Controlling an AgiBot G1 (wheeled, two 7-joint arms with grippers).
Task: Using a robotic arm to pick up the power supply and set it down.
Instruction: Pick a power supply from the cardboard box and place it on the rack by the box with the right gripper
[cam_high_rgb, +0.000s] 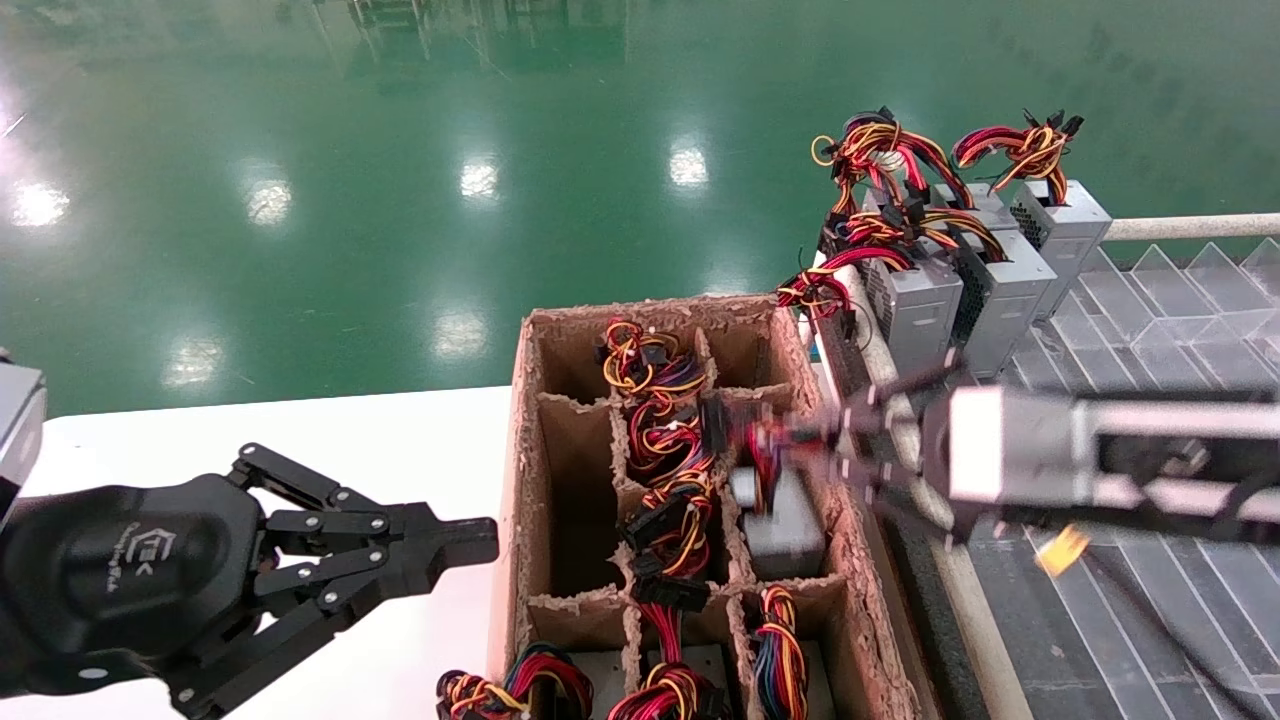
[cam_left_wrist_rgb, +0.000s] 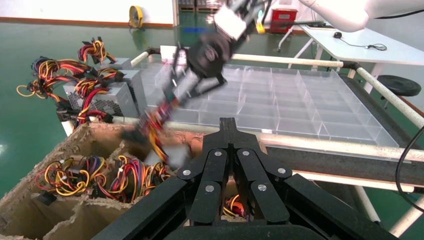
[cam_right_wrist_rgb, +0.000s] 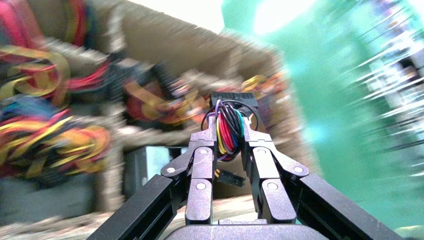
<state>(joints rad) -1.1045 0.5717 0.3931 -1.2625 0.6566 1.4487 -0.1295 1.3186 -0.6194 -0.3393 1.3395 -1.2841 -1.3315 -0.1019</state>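
My right gripper (cam_high_rgb: 800, 435) reaches from the right over the cardboard box (cam_high_rgb: 519, 470) and is shut on the wire bundle (cam_right_wrist_rgb: 228, 131) of the power supply (cam_high_rgb: 785, 528). That silver-grey box hangs by its wires, half inside a right-hand cell of the box. In the right wrist view the red, yellow, black and purple wires are pinched between the fingers (cam_right_wrist_rgb: 202, 145) of the right gripper (cam_right_wrist_rgb: 229, 134). The left wrist view shows the supply (cam_left_wrist_rgb: 172, 154) dangling, blurred, under that arm. My left gripper (cam_high_rgb: 478, 540) rests shut and empty over the white table, left of the box; its closed tips (cam_left_wrist_rgb: 228, 126) touch.
Other cells of the box hold more wire bundles (cam_high_rgb: 660, 440) and supplies. At least four power supplies (cam_high_rgb: 920, 310) stand in a cluster at the back right beside a clear compartment tray (cam_high_rgb: 1180, 330). The white table (cam_high_rgb: 300, 430) lies left of the box, with green floor beyond.
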